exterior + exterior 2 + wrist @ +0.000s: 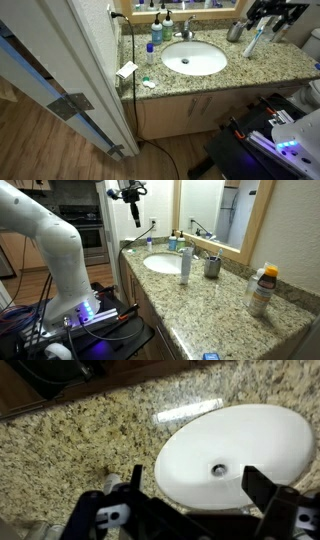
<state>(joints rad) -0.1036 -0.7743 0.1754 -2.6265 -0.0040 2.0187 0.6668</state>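
Zero stuff in the claw — jaws spread wide, hanging high above the sink. One blue bottle sits at the worktop's back edge by the tap — handy for washing.

Gripper w/ jaws wide apart hangs over white sink & its drain, speckled granite counter alongside.

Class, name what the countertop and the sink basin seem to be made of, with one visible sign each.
Countertop: probably polished granite or similar stone; speckled tan and black, reflecting light.
Sink basin: likely glazed ceramic; smooth, glossy white.
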